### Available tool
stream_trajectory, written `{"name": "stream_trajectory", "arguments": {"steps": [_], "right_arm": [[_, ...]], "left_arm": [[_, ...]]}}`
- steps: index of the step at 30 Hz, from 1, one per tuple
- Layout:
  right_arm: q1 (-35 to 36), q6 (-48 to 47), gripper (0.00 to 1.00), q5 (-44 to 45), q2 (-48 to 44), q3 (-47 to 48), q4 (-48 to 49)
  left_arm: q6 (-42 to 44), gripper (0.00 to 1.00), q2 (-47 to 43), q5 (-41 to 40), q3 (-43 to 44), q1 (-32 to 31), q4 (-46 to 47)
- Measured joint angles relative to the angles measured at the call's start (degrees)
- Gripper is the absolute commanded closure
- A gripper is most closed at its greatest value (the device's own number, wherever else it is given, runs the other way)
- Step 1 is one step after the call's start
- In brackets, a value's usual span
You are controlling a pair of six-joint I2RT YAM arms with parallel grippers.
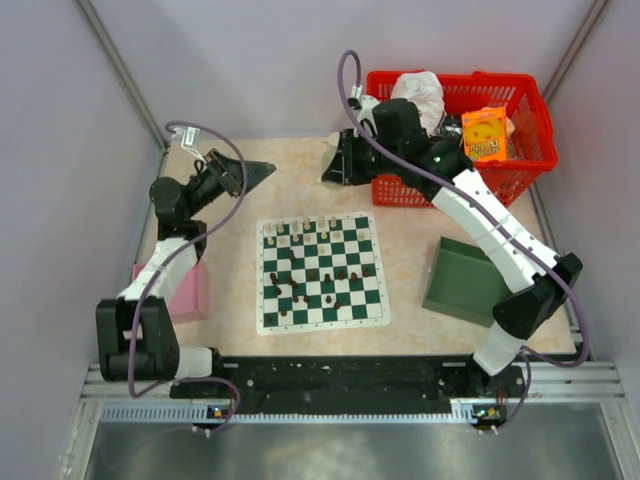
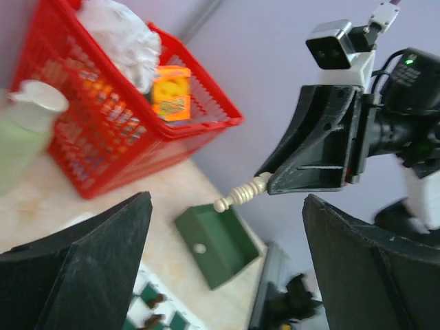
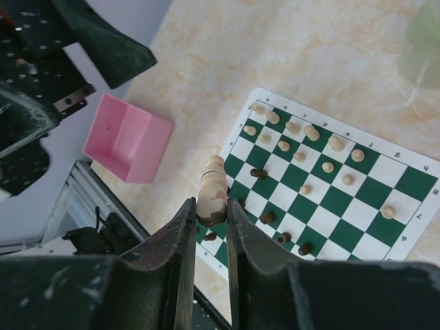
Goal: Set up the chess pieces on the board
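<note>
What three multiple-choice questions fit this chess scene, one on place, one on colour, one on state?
1. The pink box lies: A) on the left arm's side of the board; B) on the right arm's side; C) on the board.
2. The chess piece in the right hand is: A) dark brown; B) cream; C) red.
3. The left hand is: A) shut on a piece; B) open and empty; C) shut on the box.
1 A: the top view shows it beside the board's left edge.
2 B: it looks pale in the right wrist view.
3 B: it stands wide open, gripping nothing.
</note>
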Motion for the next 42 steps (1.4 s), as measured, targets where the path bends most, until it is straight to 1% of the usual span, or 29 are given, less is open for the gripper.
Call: {"name": "stream_trajectory", "arguments": {"steps": [1,3,5,7,10,15,18,26,28,34,37,42], "right_arm": [[-0.04,0.24,0.82,-0.61,-0.28,0.0,0.39],[-0.07,0.94,0.83,-1.92,-0.79,0.0,1.22],[-0.07,1.53,0.82,-3.21,-1.22,-0.04,2.23],[-0.07,2.16,0.82,-4.42,-1.73,-0.2,3.39],[-0.07,2.99,0.83,-5.95,-2.84,-0.9,5.09],[-0.07,3.93,0.83,-8.04,-4.26,-1.68,7.06],[-0.07,4.37,0.83,-9.14,-4.33,-1.77,7.93],[-0.17,4.59,0.83,-10.14,-4.44,-3.3,9.46],[-0.24,4.63,0.83,-10.16,-4.5,-3.3,9.53],[-0.46,4.76,0.83,-10.19,-5.09,-3.89,10.12],[-0.57,4.94,0.83,-10.25,-5.18,-3.98,10.47],[-0.7,5.14,0.83,-10.67,-5.25,-4.33,11.19]], "left_arm": [[-5.53,0.09,2.4,0.96,0.02,-0.28,6.75],[-15.41,0.12,6.64,2.36,0.02,-0.68,15.23],[-20.92,0.12,9.55,3.5,0.02,-1.38,18.93],[-24.96,0.12,11.61,4.35,0.02,-2.19,20.72],[-28.41,0.11,12.13,5.81,0.02,-3.56,22.84],[-30.73,0.13,12.11,7.72,1.84,-6.03,25.42],[-31.47,0.17,12.11,8.41,3.69,-7.48,26.18],[-32.72,0.34,12.11,9.03,5.6,-8.33,27.36],[-33.07,0.37,12.11,9.18,5.6,-8.33,27.36],[-33.51,0.39,12.11,9.57,5.6,-8.33,27.36],[-33.66,0.44,12.13,9.75,5.6,-8.33,27.39],[-33.86,0.47,12.61,9.99,5.62,-8.33,27.54]]}}
